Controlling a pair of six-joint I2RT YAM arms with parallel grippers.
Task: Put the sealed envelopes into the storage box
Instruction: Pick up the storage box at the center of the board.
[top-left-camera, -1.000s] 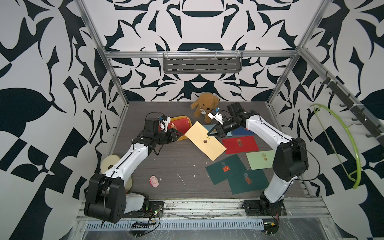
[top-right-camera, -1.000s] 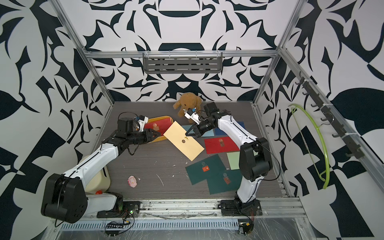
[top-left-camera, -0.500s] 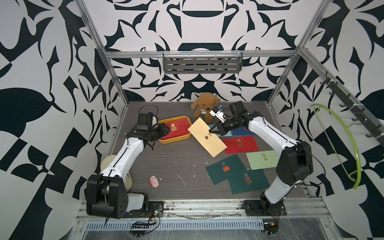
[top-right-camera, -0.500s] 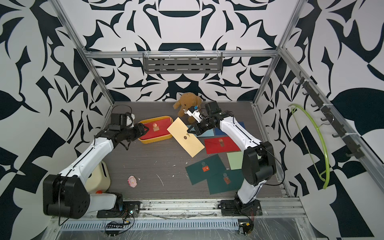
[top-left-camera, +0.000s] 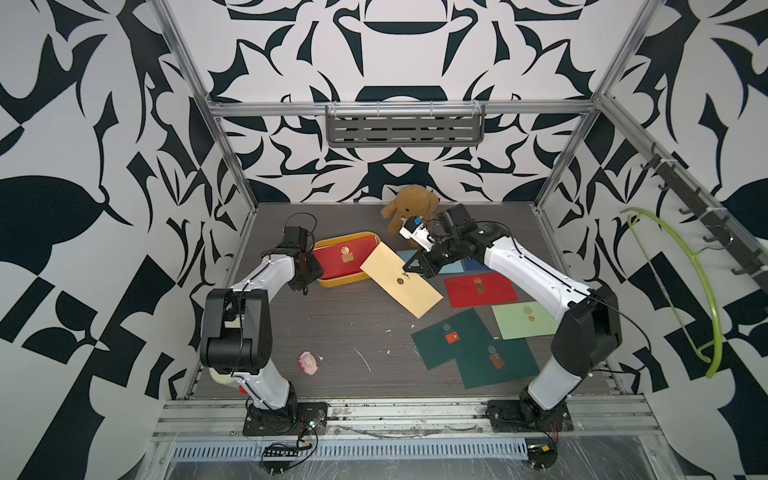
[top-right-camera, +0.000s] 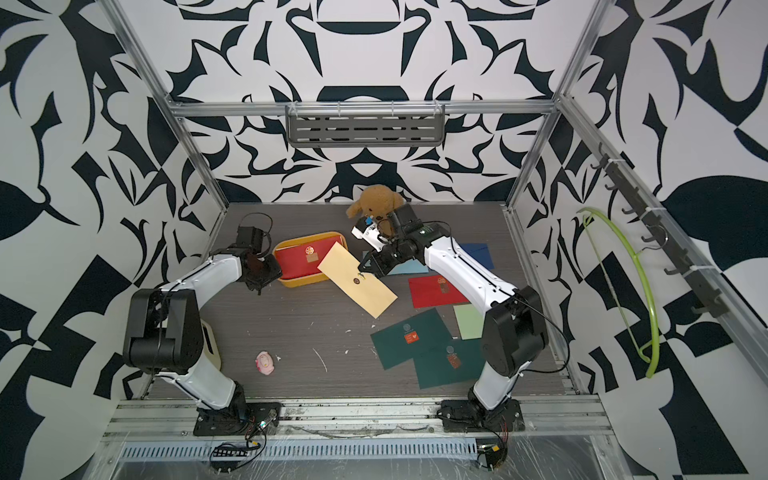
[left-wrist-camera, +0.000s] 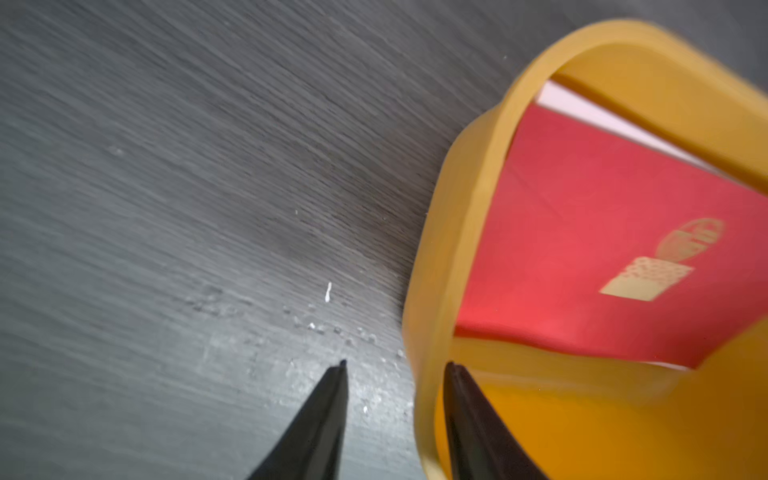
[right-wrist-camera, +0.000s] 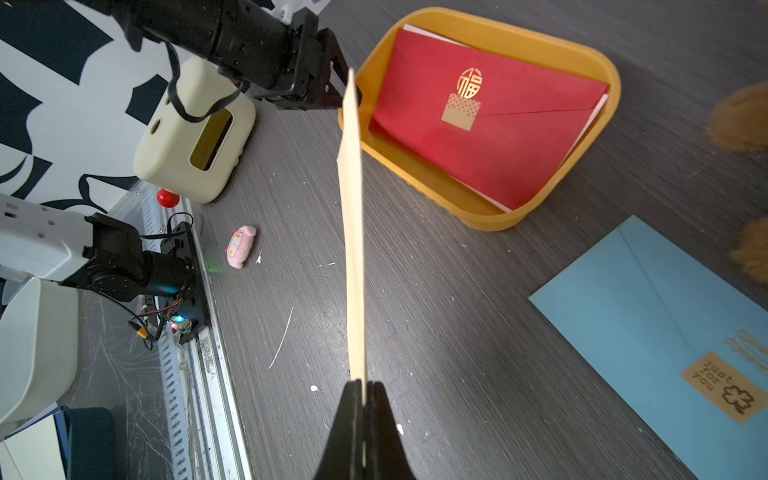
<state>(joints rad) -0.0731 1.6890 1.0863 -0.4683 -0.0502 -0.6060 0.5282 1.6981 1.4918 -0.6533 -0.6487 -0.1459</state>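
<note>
The yellow storage box (top-left-camera: 340, 283) (top-right-camera: 303, 283) sits on the table at the back left. A red envelope (top-left-camera: 345, 262) (right-wrist-camera: 498, 137) lies in it on top of a paler one. My left gripper (top-left-camera: 311, 272) (left-wrist-camera: 395, 363) stands open at the box's left end, one finger inside the rim (left-wrist-camera: 457, 208) and one outside, with a gap showing. My right gripper (top-left-camera: 409, 270) (right-wrist-camera: 362, 382) is shut on a yellow envelope (top-left-camera: 401, 286) (right-wrist-camera: 351, 208), holding it off the table with its far corner over the box's right end. Red (top-left-camera: 480, 291), pale green (top-left-camera: 525, 320), two dark green (top-left-camera: 449, 338) and light blue (right-wrist-camera: 665, 332) envelopes lie to the right.
A brown teddy bear (top-left-camera: 409, 205) sits at the back behind my right wrist. A small pink toy (top-left-camera: 308, 363) lies front left. A cream box with holes (right-wrist-camera: 195, 133) stands by the left arm's base. A navy envelope (top-right-camera: 478, 253) lies partly under the right arm.
My left gripper drew back to the left end of the box, which now lies flat. My right gripper carried the yellow envelope slightly left toward the box.
</note>
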